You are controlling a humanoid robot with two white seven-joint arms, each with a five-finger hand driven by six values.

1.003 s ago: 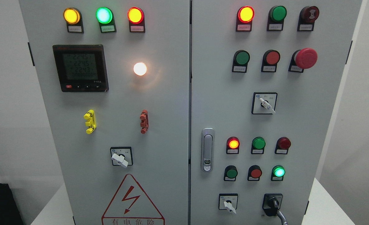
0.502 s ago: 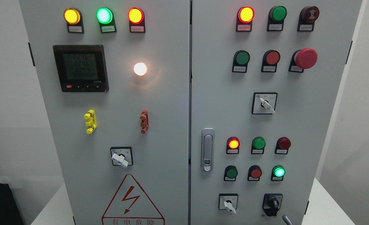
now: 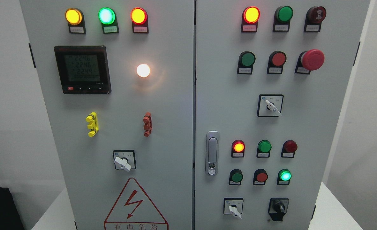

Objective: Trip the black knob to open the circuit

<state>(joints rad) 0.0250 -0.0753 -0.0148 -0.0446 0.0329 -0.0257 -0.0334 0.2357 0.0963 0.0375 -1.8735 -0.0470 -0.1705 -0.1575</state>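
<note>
1. Gone from view since the earlier frames: a grey finger or arm part that reached up to the black knob (image 3: 278, 208) from the bottom edge, then sat lower, and now does not show at all.
2. Neither hand visible, so whether fingers are apart or closed cannot be told.
3. Black knob sits at the lower right of the right cabinet door (image 3: 303, 127), on a black plate, handle standing roughly upright.
4. Judged progress: the knob may already be turned, with the arm withdrawn; the green lamp (image 3: 285, 175) just above is lit, so an open circuit is unconfirmed.
5. Beside it to the left, a white selector switch (image 3: 233, 208) points down-right.
6. Farther up, a red mushroom button (image 3: 312, 59).
</note>
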